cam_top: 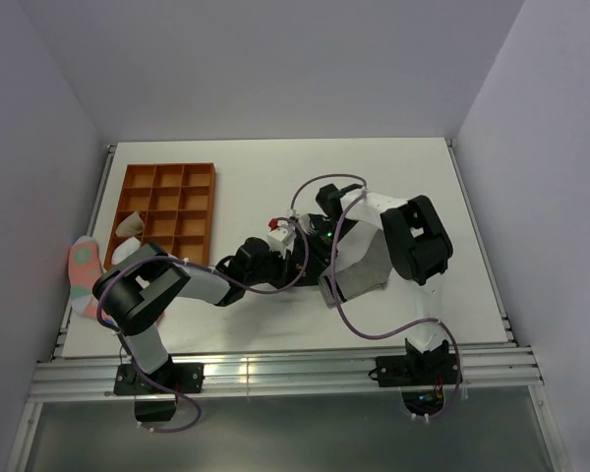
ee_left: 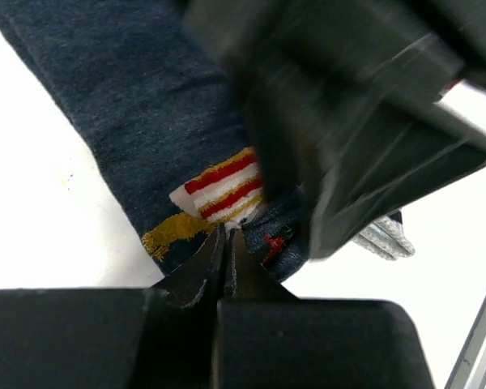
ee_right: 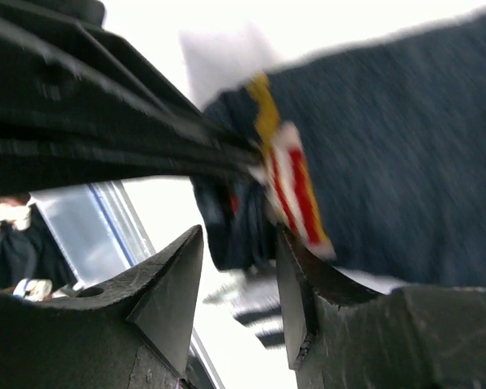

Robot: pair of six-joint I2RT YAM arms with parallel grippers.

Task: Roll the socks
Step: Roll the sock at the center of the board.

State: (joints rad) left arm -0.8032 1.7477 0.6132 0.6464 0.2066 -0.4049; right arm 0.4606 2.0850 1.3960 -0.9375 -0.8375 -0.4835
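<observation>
At table (cam_top: 393, 177) centre: left gripper (ee_left: 228, 237) pinched shut, seemingly on navy sock (ee_left: 146, 105) cuff; right gripper (ee_right: 239, 237) parted around it.

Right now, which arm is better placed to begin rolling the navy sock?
Left, probably: the left gripper is shut on the navy sock at its edge beside the red-and-white patch, while the right gripper stands open, gripping nothing.

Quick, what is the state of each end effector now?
Left end effector: closed, pinching the navy sock beside its patch.
Right end effector: open, holding nothing.
</observation>
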